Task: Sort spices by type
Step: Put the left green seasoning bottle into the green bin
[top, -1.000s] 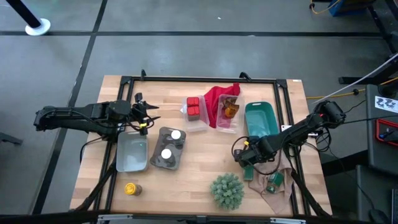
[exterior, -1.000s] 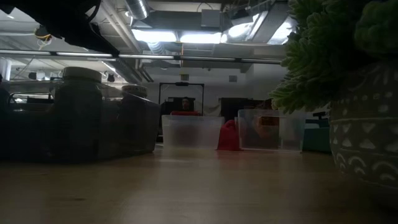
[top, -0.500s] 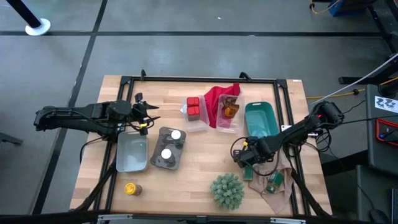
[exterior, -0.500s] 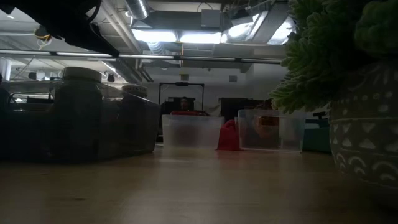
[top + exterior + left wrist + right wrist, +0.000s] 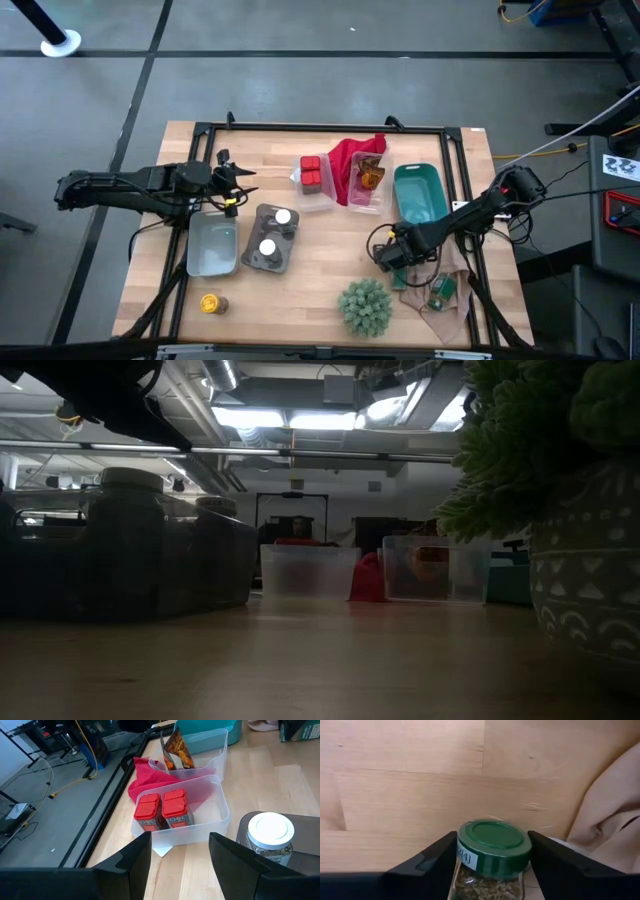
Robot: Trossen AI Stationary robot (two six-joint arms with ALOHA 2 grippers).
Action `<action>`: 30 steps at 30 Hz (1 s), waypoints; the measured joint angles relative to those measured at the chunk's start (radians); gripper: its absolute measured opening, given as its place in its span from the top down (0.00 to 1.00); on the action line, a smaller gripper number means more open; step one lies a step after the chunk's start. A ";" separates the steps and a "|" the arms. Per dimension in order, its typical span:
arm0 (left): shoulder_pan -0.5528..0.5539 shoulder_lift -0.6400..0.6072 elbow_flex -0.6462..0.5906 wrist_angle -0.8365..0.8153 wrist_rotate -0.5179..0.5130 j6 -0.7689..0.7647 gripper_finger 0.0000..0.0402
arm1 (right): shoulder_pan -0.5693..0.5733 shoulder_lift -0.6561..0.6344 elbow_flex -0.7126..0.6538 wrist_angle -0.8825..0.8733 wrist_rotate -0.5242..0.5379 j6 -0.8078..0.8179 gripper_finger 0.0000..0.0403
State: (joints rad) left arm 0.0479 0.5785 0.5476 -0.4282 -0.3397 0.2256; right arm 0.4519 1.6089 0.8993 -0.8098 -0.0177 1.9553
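Your right gripper is just closing on the green-lidded jar, which still stands upright on the counter beside the beige cloth; the teal bin lies just beyond it.

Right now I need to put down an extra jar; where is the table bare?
Bare wood lies between the yellow-capped jar and plant, and along the rear left edge. It is crowded around the red tins and right gripper.
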 joint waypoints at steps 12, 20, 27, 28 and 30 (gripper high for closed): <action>0.000 0.000 0.000 0.000 0.000 0.003 0.55 | 0.000 -0.001 0.005 -0.001 0.033 -0.050 0.49; 0.000 0.000 0.000 0.000 0.000 0.003 0.55 | 0.000 -0.011 0.089 -0.091 0.085 -0.104 0.49; 0.000 0.000 -0.001 0.000 0.000 0.003 0.55 | 0.000 -0.082 0.217 -0.320 0.211 -0.107 0.49; 0.000 0.000 -0.001 0.000 0.000 0.003 0.55 | 0.000 -0.093 0.233 -0.354 0.232 -0.107 0.49; 0.000 0.000 -0.001 0.000 0.000 0.003 0.55 | 0.000 -0.117 0.258 -0.424 0.279 -0.107 0.49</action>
State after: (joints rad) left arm 0.0479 0.5785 0.5468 -0.4278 -0.3400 0.2283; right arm 0.4515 1.4923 1.1573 -1.2338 0.2610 1.8488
